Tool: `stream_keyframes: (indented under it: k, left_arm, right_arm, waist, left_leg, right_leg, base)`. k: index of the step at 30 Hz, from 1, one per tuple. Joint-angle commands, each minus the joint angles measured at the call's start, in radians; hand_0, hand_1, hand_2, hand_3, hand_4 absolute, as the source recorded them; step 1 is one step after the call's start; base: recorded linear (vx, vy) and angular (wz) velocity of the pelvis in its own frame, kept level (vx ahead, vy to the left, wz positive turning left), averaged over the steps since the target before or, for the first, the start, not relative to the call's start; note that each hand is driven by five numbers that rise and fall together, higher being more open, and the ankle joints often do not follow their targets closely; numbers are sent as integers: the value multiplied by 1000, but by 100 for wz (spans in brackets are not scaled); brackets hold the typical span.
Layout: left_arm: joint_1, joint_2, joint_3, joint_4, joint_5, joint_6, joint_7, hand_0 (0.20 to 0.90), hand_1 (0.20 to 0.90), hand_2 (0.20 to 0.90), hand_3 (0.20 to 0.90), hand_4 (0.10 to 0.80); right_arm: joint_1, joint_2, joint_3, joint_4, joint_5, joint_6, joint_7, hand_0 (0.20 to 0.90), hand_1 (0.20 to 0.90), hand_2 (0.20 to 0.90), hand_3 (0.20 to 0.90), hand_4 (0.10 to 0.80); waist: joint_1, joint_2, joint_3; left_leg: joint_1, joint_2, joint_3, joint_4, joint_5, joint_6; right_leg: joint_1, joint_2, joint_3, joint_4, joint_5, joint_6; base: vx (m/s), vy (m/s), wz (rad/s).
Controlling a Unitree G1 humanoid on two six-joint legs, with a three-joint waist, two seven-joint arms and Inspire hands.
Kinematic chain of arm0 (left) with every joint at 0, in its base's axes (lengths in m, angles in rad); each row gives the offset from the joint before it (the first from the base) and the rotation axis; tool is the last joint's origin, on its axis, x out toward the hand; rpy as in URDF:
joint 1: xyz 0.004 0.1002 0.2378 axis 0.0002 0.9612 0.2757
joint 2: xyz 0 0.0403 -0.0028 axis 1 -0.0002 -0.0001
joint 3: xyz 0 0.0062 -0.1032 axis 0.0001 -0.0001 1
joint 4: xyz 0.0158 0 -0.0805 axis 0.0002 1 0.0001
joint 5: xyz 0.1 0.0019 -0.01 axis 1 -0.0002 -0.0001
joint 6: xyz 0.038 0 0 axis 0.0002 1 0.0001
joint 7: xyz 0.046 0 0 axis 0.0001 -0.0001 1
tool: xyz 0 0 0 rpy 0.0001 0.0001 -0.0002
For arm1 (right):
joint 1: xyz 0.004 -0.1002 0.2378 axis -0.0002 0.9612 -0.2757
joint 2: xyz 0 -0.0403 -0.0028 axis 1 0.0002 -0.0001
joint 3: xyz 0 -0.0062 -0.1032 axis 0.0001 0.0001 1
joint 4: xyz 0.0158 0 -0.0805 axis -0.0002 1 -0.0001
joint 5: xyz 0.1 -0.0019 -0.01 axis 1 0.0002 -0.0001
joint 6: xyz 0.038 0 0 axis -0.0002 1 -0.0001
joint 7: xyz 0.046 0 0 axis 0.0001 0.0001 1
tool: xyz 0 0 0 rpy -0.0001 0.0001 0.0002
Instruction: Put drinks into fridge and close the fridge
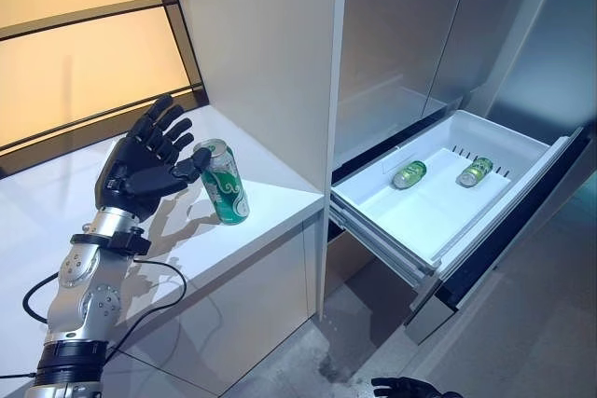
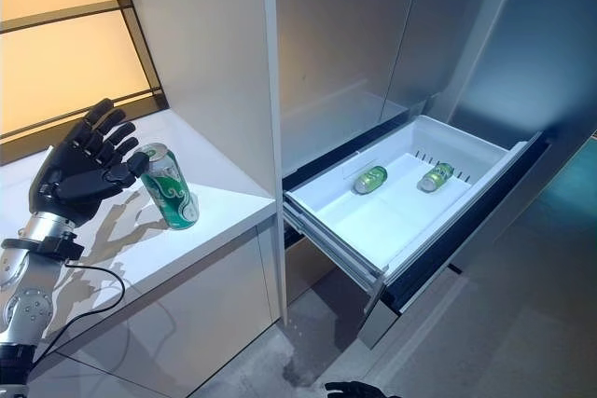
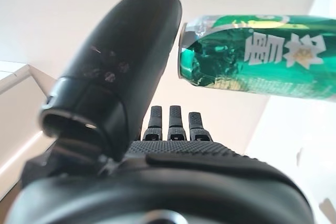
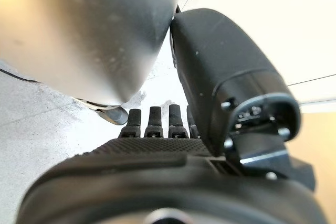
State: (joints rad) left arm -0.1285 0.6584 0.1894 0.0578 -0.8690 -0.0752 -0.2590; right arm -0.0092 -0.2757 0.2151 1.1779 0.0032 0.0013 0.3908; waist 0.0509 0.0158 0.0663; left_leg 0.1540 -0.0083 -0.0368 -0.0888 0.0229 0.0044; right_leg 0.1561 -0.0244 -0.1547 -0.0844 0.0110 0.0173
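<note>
We find the right hand (image 1: 408,387) nearest to us, low over the grey floor (image 1: 522,342); its wrist view shows its fingers (image 4: 153,119) straight and released, holding nothing.

Next comes the left hand (image 1: 140,167), raised above the white countertop (image 1: 270,198). Its fingers (image 1: 166,126) are spread and straight, and nothing lies within them. The thumb tip (image 3: 157,9) sits at the top rim of a green aluminium drink can with white markings (image 1: 222,183); whether it touches the rim or stands just clear we cannot tell. The can stands on the countertop, upright, just beyond the thumb and on the palm side of the fingers, not enclosed by them.

Past the fingertips rises a tall white cabinet panel (image 1: 270,53), and to the hand's outer side an amber-lit window with dark frame bars (image 1: 84,53).

Further off, well apart from both hands, the white plastic fridge drawer (image 1: 373,195) stands pulled out below the grey fridge doors (image 1: 410,25). Two more green cans lie on their sides in its far half: one (image 1: 409,174) nearer the cabinet, the other (image 1: 475,171) beside it towards the drawer's front panel, the two apart from each other.
</note>
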Motion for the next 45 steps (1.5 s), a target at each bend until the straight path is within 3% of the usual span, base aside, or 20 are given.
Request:
stream_keyframes:
  k: [1,11,26,45]
  left_arm:
    - [-200,51,71,-77,-61,-136,-8,900,900,900,900,800]
    - [-198,34,41,-124,-36,-107,-52,900,900,900,900,800]
    - [-187,76,0,-93,80,-1,-70,900,900,900,900,800]
    - [-206,80,-35,-49,124,45,-44,900,900,900,900,800]
  right_arm:
    - [7,-51,43,61,-14,7,44,900,900,900,900,800]
    - [9,-49,45,60,-17,1,44,900,900,900,900,800]
    - [-1,-58,43,56,-2,18,44,900,900,900,900,800]
    - [-15,-57,45,51,20,42,36,900,900,900,900,800]
  waist:
    - [-23,18,-40]
    - [-26,19,-38]
    - [-27,26,-32]
    - [-34,30,-26]
  left_leg:
    - [2,-41,28,20,-95,15]
    - [4,-41,32,20,-96,15]
    - [14,-43,32,18,-102,16]
    - [21,-40,39,20,-102,15]
  right_leg:
    - [-28,29,42,121,-141,29]
    - [-28,29,44,119,-138,31]
    - [-19,31,48,115,-143,34]
    - [-12,33,52,112,-141,35]
  base:
    - [0,0,0]
    - [0,0,0]
    - [0,0,0]
    - [-2,0,0]
